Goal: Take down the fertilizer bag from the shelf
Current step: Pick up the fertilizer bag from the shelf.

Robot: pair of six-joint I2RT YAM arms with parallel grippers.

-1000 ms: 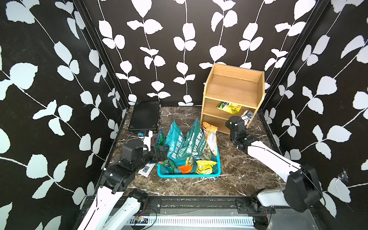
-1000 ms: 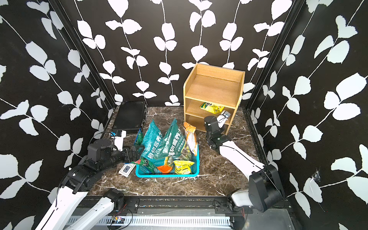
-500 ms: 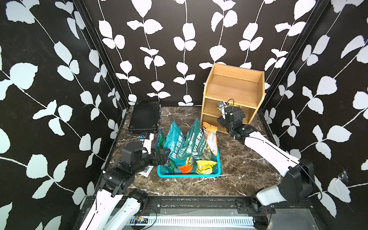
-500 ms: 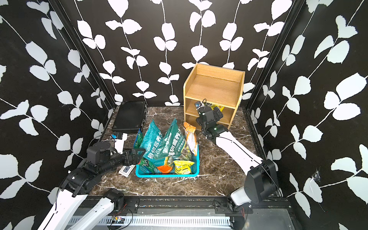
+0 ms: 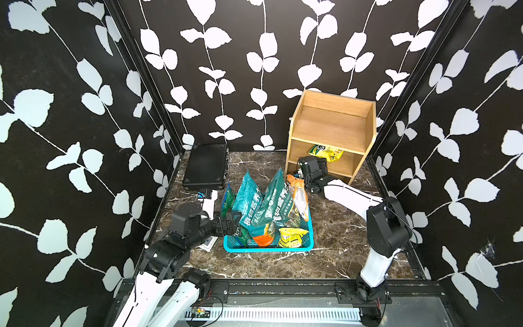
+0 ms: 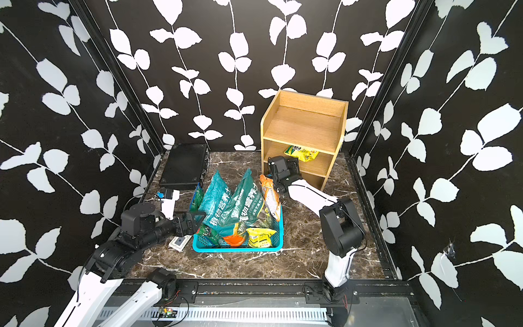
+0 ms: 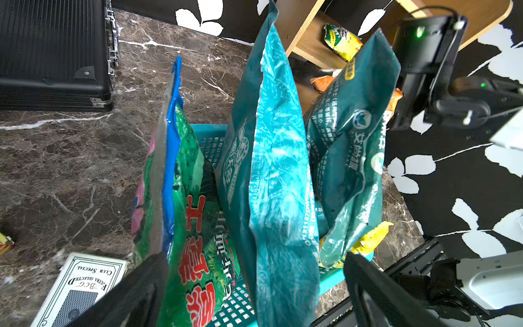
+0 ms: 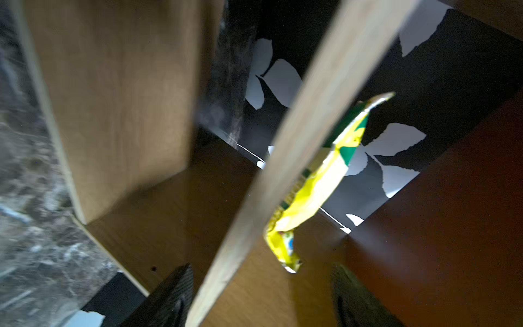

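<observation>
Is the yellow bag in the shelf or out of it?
In: the bag lies on the middle tier of the shelf; the open right claw is not gripping it.

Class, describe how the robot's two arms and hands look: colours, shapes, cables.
The left arm and right arm have white links joined by bulky black cylindrical joints, with thin black cables running alongside. The left hand and right hand are black and two-fingered.

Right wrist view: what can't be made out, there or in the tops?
- fertilizer bag: right wrist view, blurred, partly behind a shelf board; print unreadable.
- right gripper: fingers cut off by that view's edge; in both top views hidden behind its own wrist.
- shelf's bottom tier: both top views, mostly blocked by the right arm.
</observation>
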